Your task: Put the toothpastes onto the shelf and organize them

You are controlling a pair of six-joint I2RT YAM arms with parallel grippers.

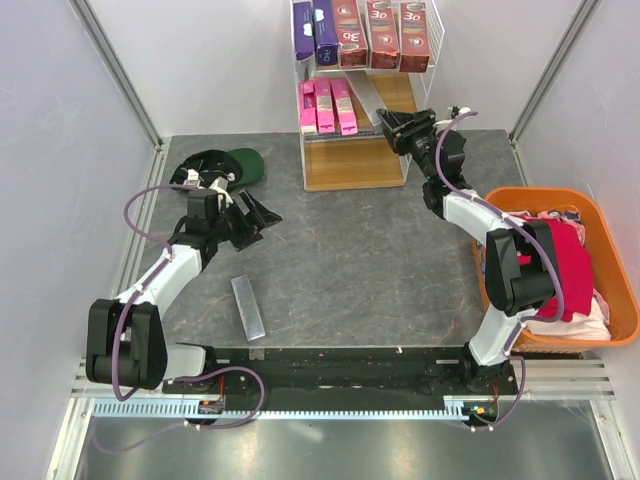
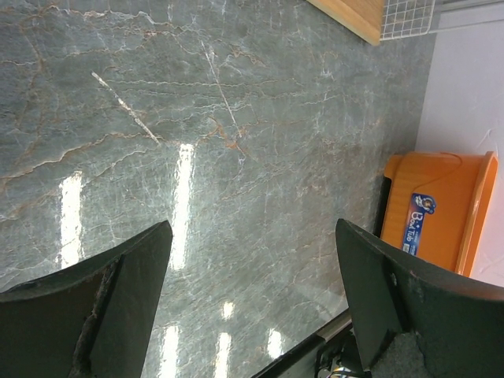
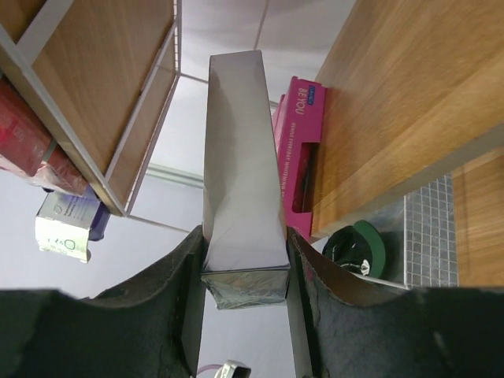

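Note:
The white wire shelf [image 1: 355,165] stands at the back centre. Its top board holds purple toothpastes [image 1: 315,30] and dark red ones [image 1: 385,35]; pink toothpastes [image 1: 328,107] stand on the middle board. My right gripper [image 1: 395,128] is at the shelf's right side, shut on a silver-grey toothpaste [image 1: 368,100] that pokes in beside the pink ones. The right wrist view shows this carton [image 3: 242,173] clamped between the fingers [image 3: 193,299], next to a pink carton [image 3: 298,150]. Another silver toothpaste [image 1: 248,307] lies flat on the table. My left gripper [image 1: 255,220] hangs open and empty over the table [image 2: 252,236].
A green and black cap [image 1: 232,165] lies at the back left, behind the left arm. An orange basket [image 1: 560,265] of cloths sits at the right edge, also visible from the left wrist [image 2: 437,213]. White walls close in on both sides.

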